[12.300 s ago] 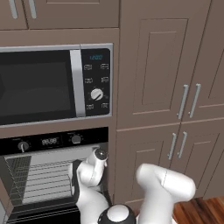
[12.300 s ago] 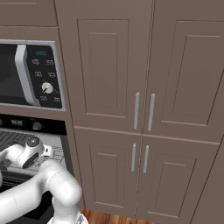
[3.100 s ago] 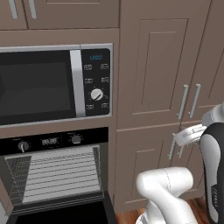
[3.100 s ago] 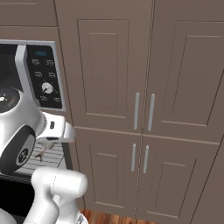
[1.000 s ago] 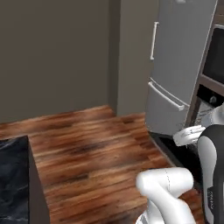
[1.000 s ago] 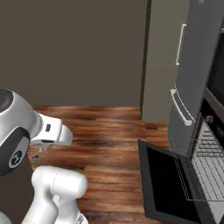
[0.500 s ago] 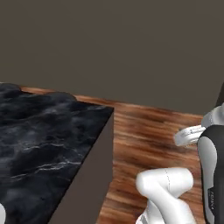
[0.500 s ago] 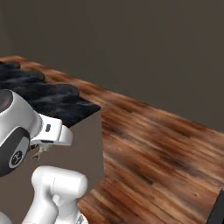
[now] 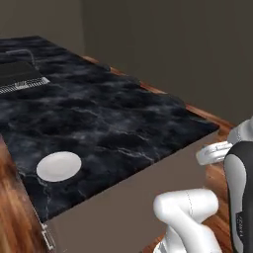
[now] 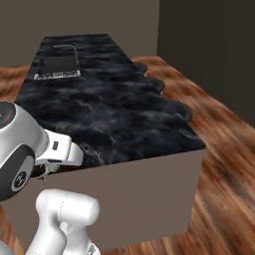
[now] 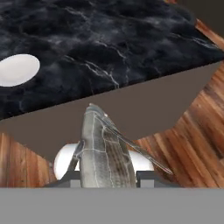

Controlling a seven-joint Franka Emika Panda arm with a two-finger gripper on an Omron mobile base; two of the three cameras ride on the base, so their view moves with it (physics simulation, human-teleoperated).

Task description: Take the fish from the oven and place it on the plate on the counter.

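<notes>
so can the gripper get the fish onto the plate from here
Probably yes. The gripper holds the fish, and the plate sits bare near the counter edge with nothing between.

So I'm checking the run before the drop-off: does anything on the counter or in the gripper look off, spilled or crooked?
Nothing stands out. The plate lies flat and bare near the counter edge, nothing spilled around it. In the hand view the fish sits lengthwise in the gripper, jaws closed on it, short of the counter. The sink at the far end looks ordinary.

fish (image 11: 105, 151) tail cut off at hand view bottom, hiding most of gripper (image 11: 107, 177) tips, sink (image 9: 20, 76) clipped by left edge, surface (image 9: 113, 118) far end cropped
</notes>
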